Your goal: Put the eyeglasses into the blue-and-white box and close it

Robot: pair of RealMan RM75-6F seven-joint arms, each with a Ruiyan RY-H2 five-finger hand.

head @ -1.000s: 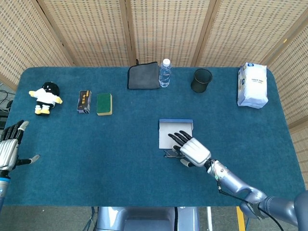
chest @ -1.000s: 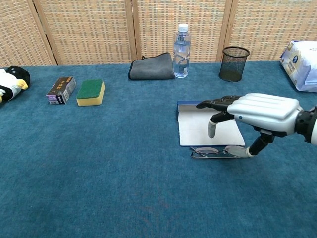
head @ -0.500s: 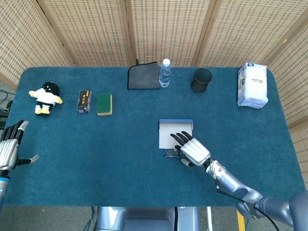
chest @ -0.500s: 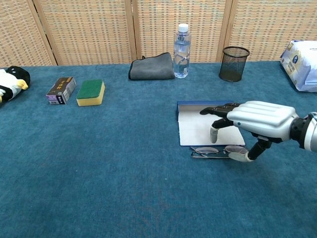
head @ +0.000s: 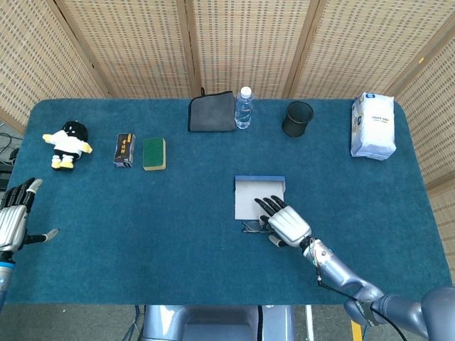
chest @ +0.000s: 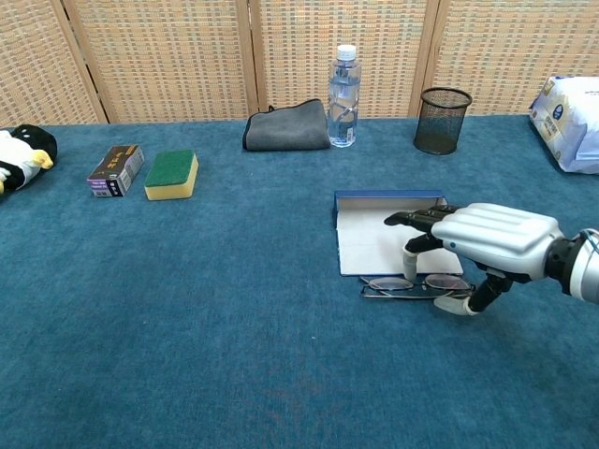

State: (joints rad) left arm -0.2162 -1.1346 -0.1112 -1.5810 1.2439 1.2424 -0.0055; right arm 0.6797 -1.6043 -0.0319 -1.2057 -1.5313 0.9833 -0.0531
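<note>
Thin dark wire-framed eyeglasses [chest: 412, 285] lie flat on the blue cloth, lenses side by side, just at the 6 o'clock edge of the box and apart from its interior. The blue-and-white box [chest: 374, 234] lies open and flat, white inner face up, blue wall along its 12 o'clock edge.

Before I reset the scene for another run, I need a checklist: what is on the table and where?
eyeglasses: 1, thin dark frame, on cloth at box's near edge
blue-and-white box: 1, open, centre
water bottle: 1, clear, back centre
cloth: 1, grey, left of bottle
mesh cup: 1, black, back right
packet: 1, white-blue, far right
sponge: 1, green-yellow, left
small box: 1, dark, beside sponge
plush toy: 1, black-white-yellow, far left
left hand: open, left edge
right hand: over eyeglasses, grip unclear
</note>
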